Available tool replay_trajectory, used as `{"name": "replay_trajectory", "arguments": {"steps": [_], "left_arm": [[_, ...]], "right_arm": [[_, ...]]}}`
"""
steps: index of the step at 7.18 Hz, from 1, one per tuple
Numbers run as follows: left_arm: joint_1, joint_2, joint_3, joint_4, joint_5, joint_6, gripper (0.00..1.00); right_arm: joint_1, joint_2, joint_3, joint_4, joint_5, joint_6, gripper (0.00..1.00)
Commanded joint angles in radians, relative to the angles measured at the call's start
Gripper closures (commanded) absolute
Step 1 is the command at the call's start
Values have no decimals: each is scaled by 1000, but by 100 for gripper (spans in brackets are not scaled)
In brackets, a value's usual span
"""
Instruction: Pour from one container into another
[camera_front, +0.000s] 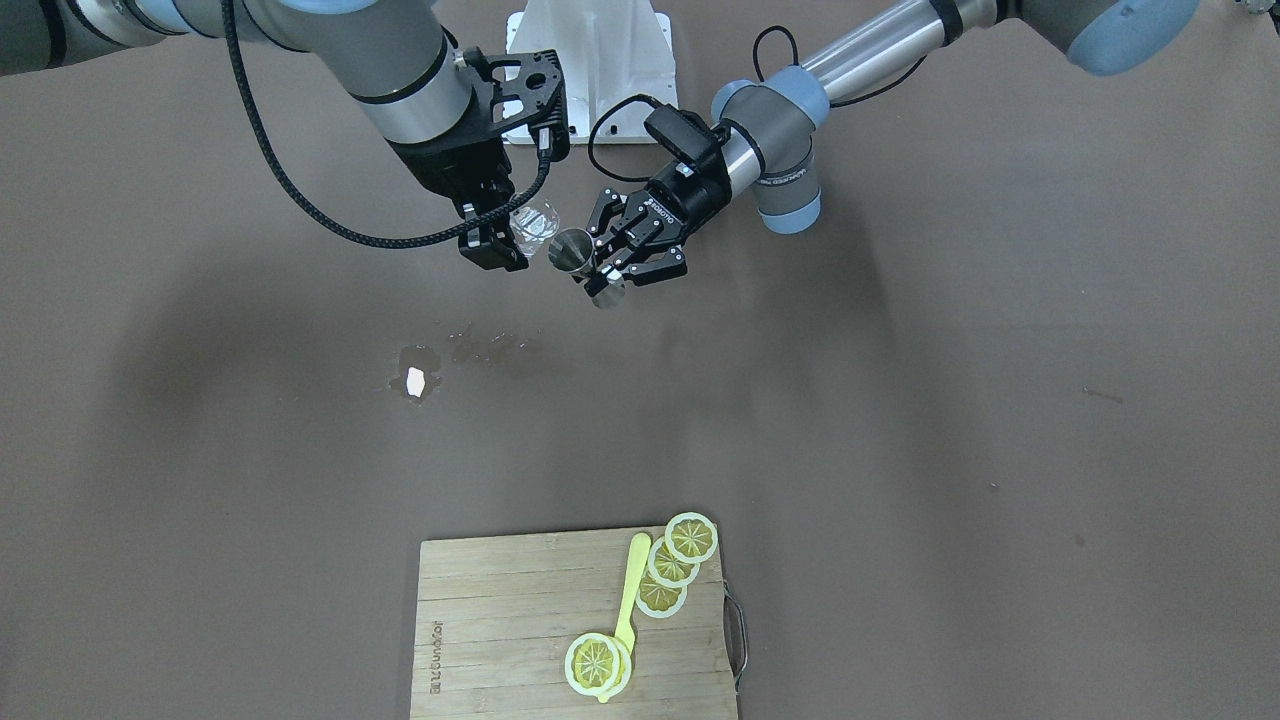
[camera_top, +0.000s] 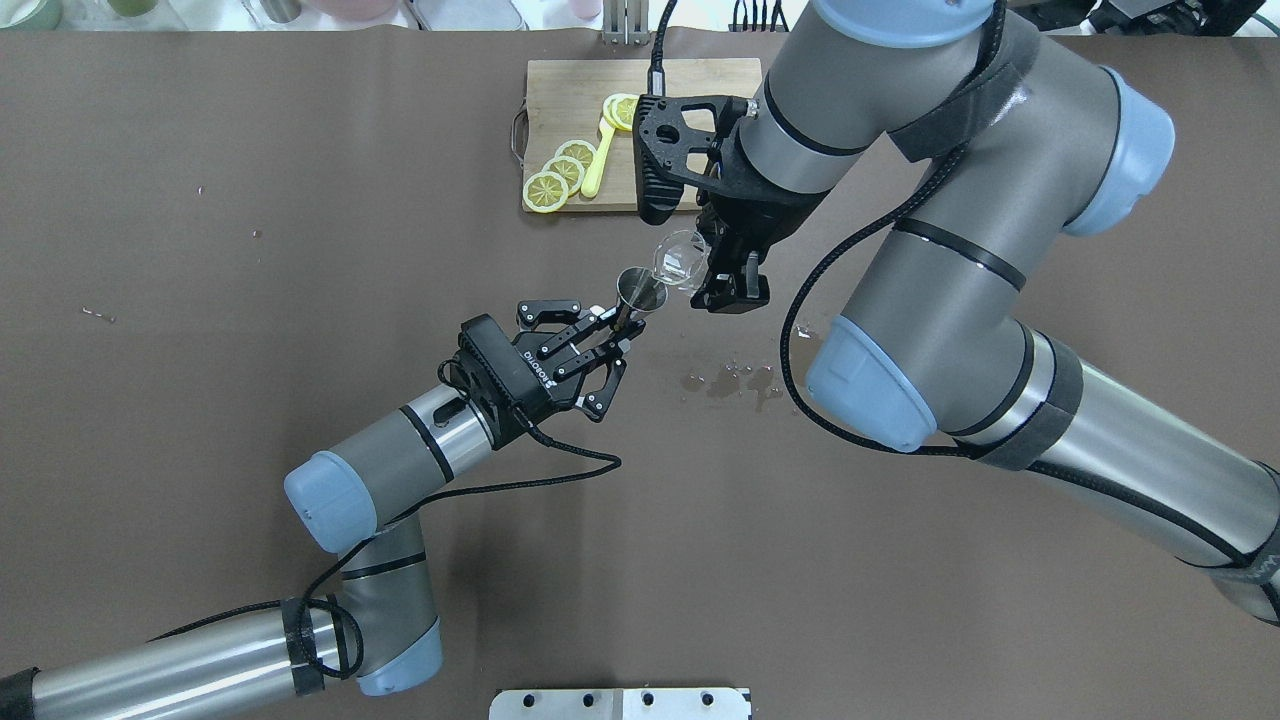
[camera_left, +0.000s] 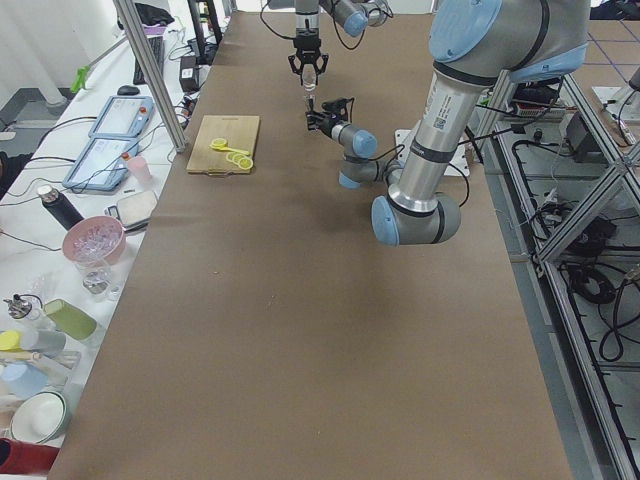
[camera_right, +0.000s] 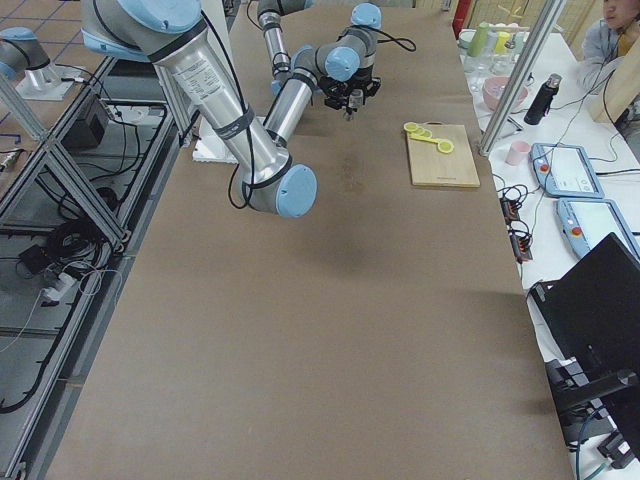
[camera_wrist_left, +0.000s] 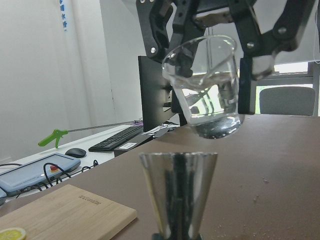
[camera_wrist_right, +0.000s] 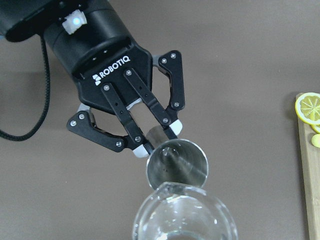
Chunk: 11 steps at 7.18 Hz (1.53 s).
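Hanging up off the tabletop (camera_front: 950, 400), the little clear glass cup (camera_wrist_left: 207, 85) is tipped over on a slant, with what looks like a bit of clear liquid pooled in its low side. It sits just above the steel jigger (camera_wrist_left: 178, 192), and the left wrist view shows a gap between them, so they're not touching. The right wrist view looks down past the cup's rim straight into the jigger's open top cone. The right pincer (camera_top: 715, 275) comes down from above and is clamped on the cup's sides. The left pincer (camera_wrist_right: 155, 140) reaches in from the side and is closed on the jigger's narrow waist, holding it mouth up and also clear of the tabletop. Both are roughly mid-table, on the robot's side of the wooden cutting board (camera_front: 500, 620). Below and a bit off to the side is a wet patch (camera_front: 420, 375) with scattered droplets and a small white bit in it. The board lies well apart from all that at the far edge, carrying a few lemon slices (camera_front: 692, 537) and a yellow spoon (camera_front: 630, 590) lying among them.
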Motion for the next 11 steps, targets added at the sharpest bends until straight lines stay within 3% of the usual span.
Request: {"name": "replay_trajectory", "arguments": {"steps": [1,5,11], "left_arm": [[-1,0,2,0,0,0,100],[-1,-2,9,0,2,0,100],[1,-6,15,0,2,0,100]], "right_arm": [[-7,5,-1,-17,-13,0,100],[-8,52,-62,-34,-17,0,100],[-8,67,-57,-92,-72,-8,100]]}}
